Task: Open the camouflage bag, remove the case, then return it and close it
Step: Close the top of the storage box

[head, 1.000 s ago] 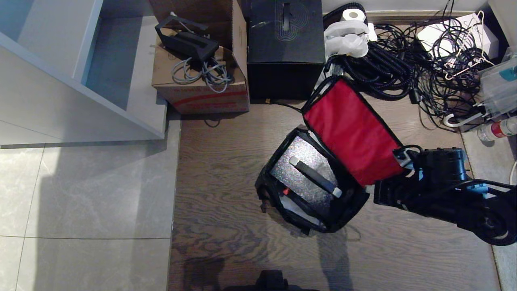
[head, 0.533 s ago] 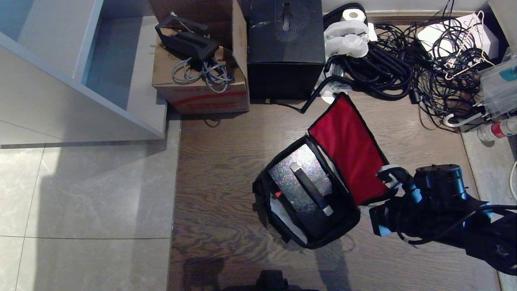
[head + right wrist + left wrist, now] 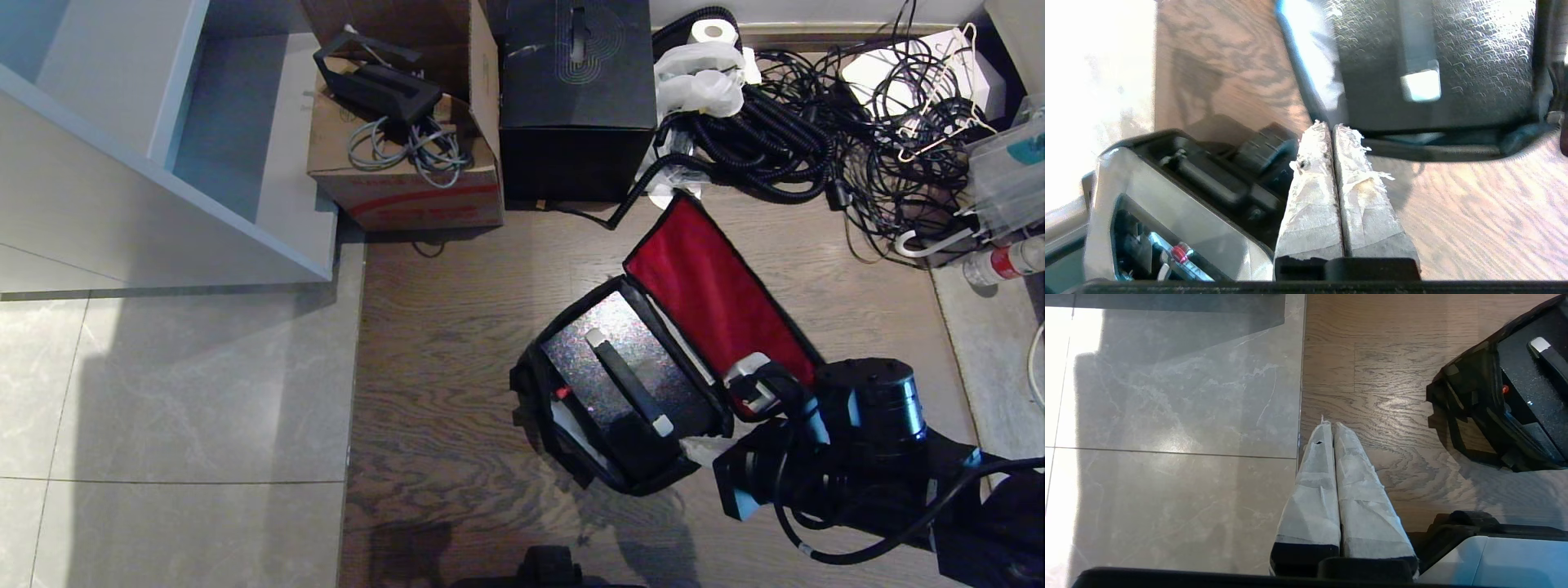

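Note:
The camouflage bag stands open on the wooden floor, its lid thrown back with the red inside up. The case, black and glittery with a strap handle, sits inside the bag. My right gripper is shut and empty, its tips just off the bag's near right corner. In the right wrist view the gripper points at the bag's rim, with the case beyond. My left gripper hangs shut over the floor, left of the bag.
Behind the bag stand a brown cardboard box and a black box. A tangle of cables fills the back right, with a bottle beside it. A white cabinet is at the left over grey tiles.
My right arm has swung from the lid's outer edge to the bag's near right corner. The lid has dropped further back, and the bag has turned and shifted slightly left.

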`<state>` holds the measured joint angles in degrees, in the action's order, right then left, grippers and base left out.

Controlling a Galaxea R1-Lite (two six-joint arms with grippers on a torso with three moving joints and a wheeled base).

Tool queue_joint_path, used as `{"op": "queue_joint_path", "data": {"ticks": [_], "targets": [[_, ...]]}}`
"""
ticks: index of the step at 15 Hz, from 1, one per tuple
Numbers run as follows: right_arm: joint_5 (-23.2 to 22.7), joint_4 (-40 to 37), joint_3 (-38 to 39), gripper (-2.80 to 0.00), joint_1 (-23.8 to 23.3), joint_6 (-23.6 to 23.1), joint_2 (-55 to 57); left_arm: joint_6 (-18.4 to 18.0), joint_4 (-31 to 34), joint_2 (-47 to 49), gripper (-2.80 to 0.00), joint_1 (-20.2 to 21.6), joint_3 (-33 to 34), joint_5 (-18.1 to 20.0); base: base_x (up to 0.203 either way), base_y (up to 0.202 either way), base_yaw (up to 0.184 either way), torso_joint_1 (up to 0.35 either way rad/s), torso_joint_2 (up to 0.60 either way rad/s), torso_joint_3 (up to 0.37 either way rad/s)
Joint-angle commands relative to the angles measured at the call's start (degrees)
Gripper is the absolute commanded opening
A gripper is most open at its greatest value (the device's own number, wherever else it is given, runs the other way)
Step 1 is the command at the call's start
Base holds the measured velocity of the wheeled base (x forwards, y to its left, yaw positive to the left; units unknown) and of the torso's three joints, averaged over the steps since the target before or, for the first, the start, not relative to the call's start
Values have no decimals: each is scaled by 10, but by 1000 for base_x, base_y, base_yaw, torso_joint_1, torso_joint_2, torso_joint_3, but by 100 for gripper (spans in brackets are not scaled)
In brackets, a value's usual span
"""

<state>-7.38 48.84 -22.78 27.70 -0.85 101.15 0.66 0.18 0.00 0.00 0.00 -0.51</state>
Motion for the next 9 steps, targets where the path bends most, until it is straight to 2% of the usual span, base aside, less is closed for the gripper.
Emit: {"op": "queue_joint_path", "data": {"ticks": [1,3,4,5,6,9], "targets": [[0,7,14,-280,19,14,-5,0,-1,0,-280,0,0,0,0,0,0,0,0,0],[3,10,23,-280,75,62,-20,0,0,0,-280,0,0,0,0,0,0,0,0,0],[10,9,18,-280,77,71,-25,0,0,0,-280,0,-1,0,0,0,0,0,0,0],[19,7,9,-280,58,81,-28,0,0,0,-280,0,-1,0,0,0,0,0,0,0],[31,-1,-8,-280,14,102,-25,0,0,0,-280,0,0,0,0,0,0,0,0,0],[53,-58,-89,-280,-168,196,-3,0,0,0,-280,0,0,0,0,0,0,0,0,0]]}}
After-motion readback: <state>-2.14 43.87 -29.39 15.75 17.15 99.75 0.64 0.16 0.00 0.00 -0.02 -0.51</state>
